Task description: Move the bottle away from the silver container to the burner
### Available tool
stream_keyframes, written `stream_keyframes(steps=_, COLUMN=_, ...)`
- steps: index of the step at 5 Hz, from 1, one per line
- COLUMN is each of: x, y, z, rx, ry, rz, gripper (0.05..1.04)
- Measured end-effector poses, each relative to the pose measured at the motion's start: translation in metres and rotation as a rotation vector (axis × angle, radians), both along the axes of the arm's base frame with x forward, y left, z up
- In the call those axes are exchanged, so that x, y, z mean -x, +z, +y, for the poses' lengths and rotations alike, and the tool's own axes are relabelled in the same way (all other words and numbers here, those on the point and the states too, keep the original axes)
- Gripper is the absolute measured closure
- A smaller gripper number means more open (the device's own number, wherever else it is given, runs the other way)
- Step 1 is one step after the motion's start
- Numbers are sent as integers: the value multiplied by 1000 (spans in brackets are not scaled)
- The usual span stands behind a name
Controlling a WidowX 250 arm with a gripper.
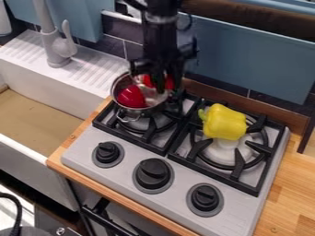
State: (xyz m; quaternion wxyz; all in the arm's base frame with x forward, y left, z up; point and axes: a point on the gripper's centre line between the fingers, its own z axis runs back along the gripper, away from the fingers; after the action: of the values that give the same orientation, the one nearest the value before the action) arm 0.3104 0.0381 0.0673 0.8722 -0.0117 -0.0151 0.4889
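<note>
The gripper (pixel 162 80) hangs from the top edge over the right side of the silver container (pixel 137 112), a round metal pot on the left burner. Inside the pot, toward its left, lies a rounded red object (pixel 130 97). A second red object (pixel 148 81) shows at the pot's back right, right around the gripper and partly hidden by it. I cannot tell whether either red object is the bottle, or whether the gripper holds one. The right burner (pixel 223 162) has a yellow bell pepper on its back part.
Black grates (pixel 241 183) cover both burners, with several dark knobs (pixel 153 174) along the stove's front. To the left are a white sink (pixel 46 97) and a grey faucet (pixel 56 51). A backsplash (pixel 246 64) stands behind, and wooden counter (pixel 293 193) lies to the right.
</note>
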Motion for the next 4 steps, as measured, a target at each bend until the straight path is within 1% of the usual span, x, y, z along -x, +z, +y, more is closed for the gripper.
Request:
stream_keyframes(steps=1, x=2, y=16, z=-6, rx=-1, ry=-26, rz=-28, gripper=784)
stream_keyframes(steps=2, x=14, y=24, z=-17, rx=-2, ry=-26, rz=-18, gripper=784)
stream_keyframes(steps=3, x=31, y=34, z=-35, rx=-15, ry=33, rz=-25, gripper=784)
stream_keyframes(steps=4, x=47, y=44, z=-51, rx=21, ry=24, rz=13, gripper=784)
